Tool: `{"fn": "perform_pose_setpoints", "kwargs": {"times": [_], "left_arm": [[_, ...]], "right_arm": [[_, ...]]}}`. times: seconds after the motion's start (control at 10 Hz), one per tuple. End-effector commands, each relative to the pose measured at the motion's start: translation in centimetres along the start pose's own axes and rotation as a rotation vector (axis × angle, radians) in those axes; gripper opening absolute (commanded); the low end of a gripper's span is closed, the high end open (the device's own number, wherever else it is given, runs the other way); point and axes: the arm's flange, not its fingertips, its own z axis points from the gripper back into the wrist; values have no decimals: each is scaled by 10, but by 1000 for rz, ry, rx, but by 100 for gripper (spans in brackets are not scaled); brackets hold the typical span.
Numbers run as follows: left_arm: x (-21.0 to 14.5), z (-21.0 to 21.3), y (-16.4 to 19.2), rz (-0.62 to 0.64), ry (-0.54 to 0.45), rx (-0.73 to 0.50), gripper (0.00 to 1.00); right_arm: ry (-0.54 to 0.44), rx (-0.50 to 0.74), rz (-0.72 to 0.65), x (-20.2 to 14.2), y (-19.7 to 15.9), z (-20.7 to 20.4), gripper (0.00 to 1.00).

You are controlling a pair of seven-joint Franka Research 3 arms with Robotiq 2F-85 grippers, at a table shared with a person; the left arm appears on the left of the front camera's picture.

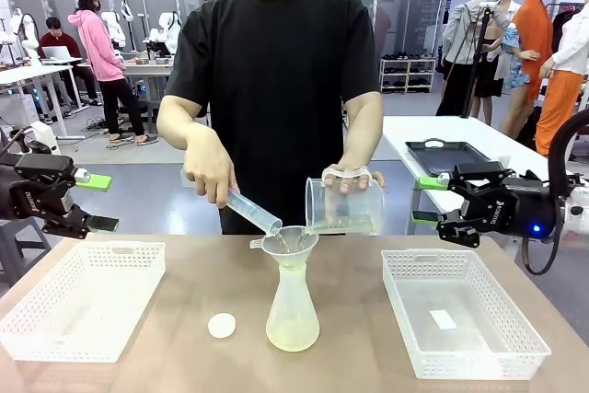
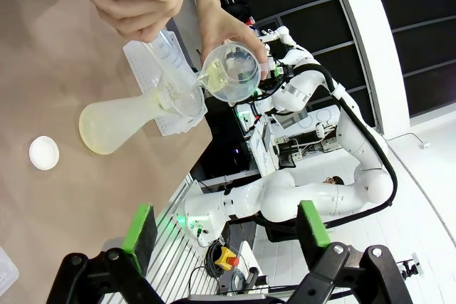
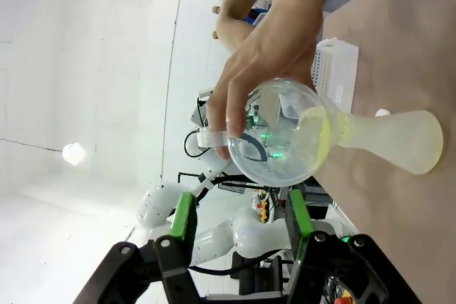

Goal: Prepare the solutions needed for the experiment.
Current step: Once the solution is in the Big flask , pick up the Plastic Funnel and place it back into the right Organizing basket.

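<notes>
The solutions are a shallow pale yellow layer (image 1: 293,330) in a frosted conical flask (image 1: 293,306) at the table's middle, with a funnel (image 1: 293,239) in its neck. The person tilts a clear graduated cylinder (image 1: 250,210) into the funnel with one hand and holds a clear measuring jug (image 1: 345,207) beside it with the other. My left gripper (image 1: 99,202) hovers open and empty off the table's left edge. My right gripper (image 1: 428,201) hovers at the right, jaws apart with nothing between them. The flask (image 2: 117,124) and jug (image 2: 228,72) lie beyond my left gripper (image 2: 226,226). The jug (image 3: 278,133) and flask (image 3: 395,140) lie beyond my right gripper (image 3: 242,213).
A white slotted basket (image 1: 55,319) sits at the table's left and another (image 1: 405,287) at the right with a paper slip inside. A small white round cap (image 1: 222,325) lies just left of the flask. The person stands at the far edge.
</notes>
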Motion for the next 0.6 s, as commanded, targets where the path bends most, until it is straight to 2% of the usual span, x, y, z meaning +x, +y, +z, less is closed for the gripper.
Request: {"fn": "perform_pose_setpoints", "kwargs": {"times": [0.0, 0.1, 0.2, 0.3, 0.4, 0.5], "left_arm": [[2, -2, -1, -7, -16, -27, 100], [2, -2, -1, -7, -16, -27, 100], [2, -2, -1, -7, -16, -27, 100], [2, -2, -1, -7, -16, -27, 100], [2, -2, -1, -7, -16, -27, 100], [2, -2, -1, -7, -16, -27, 100]], "right_arm": [[3, -9, -15, 0, 0, -1, 64], [8, -33, -28, -1, 0, -1, 84], [17, -41, -28, -1, 2, 0, 84], [23, -44, -33, -2, 3, 0, 100], [23, -47, -39, -2, 2, 0, 89], [25, -51, -43, -2, 2, -1, 100]]}}
